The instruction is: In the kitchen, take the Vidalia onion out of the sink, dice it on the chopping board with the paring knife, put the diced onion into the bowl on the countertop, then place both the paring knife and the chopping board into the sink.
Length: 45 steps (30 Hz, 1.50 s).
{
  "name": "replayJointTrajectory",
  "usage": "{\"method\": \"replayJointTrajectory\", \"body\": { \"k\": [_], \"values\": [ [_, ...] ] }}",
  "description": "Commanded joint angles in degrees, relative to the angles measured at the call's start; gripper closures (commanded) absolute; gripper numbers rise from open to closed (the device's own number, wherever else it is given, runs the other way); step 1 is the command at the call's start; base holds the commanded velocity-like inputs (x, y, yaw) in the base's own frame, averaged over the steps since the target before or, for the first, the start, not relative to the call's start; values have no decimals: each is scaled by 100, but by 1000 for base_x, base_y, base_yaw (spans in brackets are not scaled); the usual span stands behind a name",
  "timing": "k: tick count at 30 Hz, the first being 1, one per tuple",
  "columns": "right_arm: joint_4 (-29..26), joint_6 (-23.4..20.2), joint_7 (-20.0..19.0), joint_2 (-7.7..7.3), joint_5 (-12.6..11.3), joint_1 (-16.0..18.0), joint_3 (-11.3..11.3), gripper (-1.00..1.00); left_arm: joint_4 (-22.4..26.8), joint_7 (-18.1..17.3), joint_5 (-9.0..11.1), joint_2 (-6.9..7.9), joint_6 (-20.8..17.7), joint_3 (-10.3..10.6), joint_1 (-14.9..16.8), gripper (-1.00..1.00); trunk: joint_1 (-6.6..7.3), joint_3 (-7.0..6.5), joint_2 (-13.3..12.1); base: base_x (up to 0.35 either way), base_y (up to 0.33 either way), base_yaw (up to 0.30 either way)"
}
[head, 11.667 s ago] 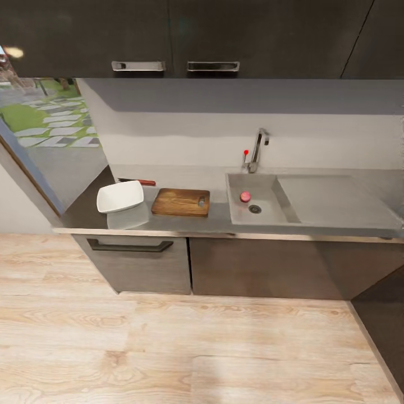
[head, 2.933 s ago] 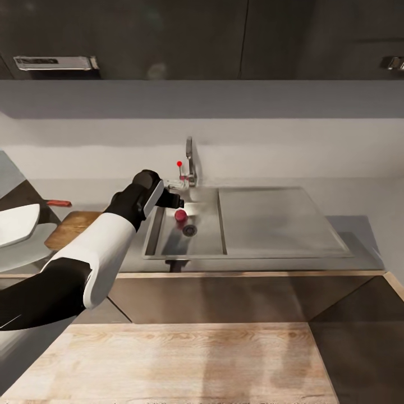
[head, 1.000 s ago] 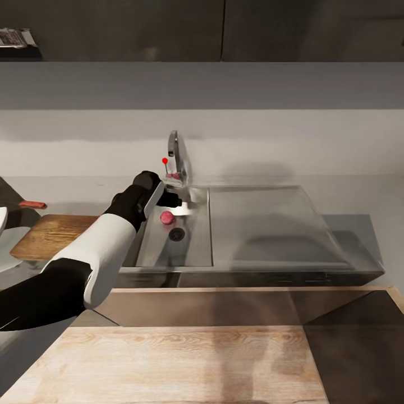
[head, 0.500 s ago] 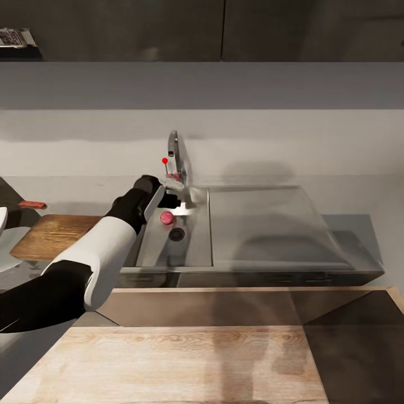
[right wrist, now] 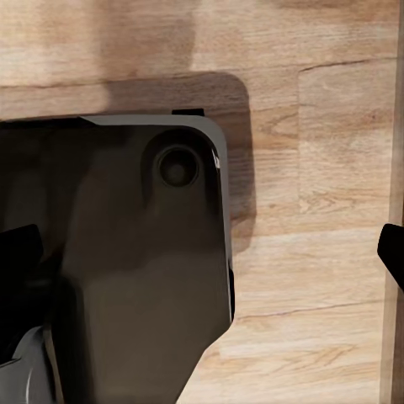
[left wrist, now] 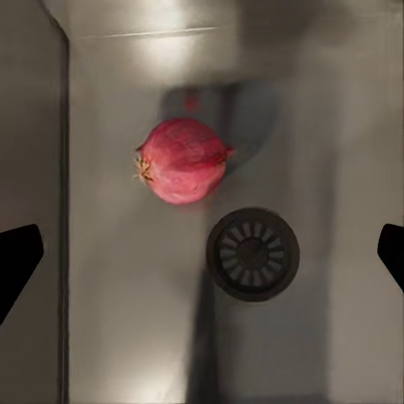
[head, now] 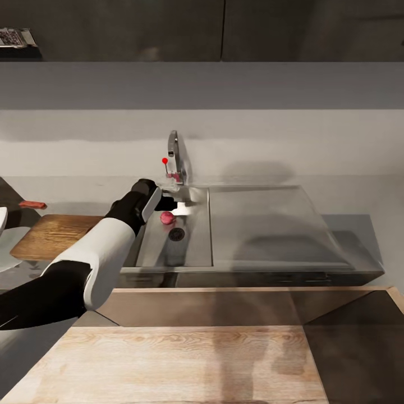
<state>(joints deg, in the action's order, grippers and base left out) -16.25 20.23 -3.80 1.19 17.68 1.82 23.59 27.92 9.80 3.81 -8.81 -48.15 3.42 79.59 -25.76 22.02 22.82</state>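
The left tool hangs wide open above the Vidalia onion. The onion lies in the sink, just beside the drain. The right tool is also wide, above the wooden floor.

One Vidalia onion lies in the sink; one round drain sits in the basin; one faucet with one red knob stands at the back edge; one chopping board, one paring knife and one bowl, cut off by the picture's edge, rest on the bench; one arm's fingers number two.
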Motion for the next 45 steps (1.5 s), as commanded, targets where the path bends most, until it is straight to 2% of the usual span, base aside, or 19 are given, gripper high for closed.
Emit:
{"method": "replayJointTrajectory", "body": {
  "k": [1,7,21,32,35,38,45],
  "values": [
    [-3,16,-40,4,25,2,49,-100,-28,80,47,3,41,15,4,-100,-3,9,10,0,0,0],
    [-2,16,-41,4,25,2,49,-100,-266,238,58,-6,304,-31,4,-100,-3,9,10,43,0,0],
    [-4,16,-40,4,25,2,49,-100,-306,250,58,-7,326,-35,4,-100,-3,9,10,233,0,0],
    [-4,16,-40,4,25,2,49,-100,-378,250,63,-7,329,-43,2,-100,-3,16,10,34,0,0],
    [-2,16,-40,4,25,2,49,-100,-382,250,129,-5,331,-43,0,-100,-3,25,10,-48,0,0],
    [-3,16,-41,4,25,2,49,-100,-390,250,297,0,332,-43,0,-100,-3,36,10,-235,0,0],
    [-3,16,-41,4,25,2,49,-100,-393,249,400,3,333,-43,1,-100,-3,64,10,-81,0,0]
  ]
}}
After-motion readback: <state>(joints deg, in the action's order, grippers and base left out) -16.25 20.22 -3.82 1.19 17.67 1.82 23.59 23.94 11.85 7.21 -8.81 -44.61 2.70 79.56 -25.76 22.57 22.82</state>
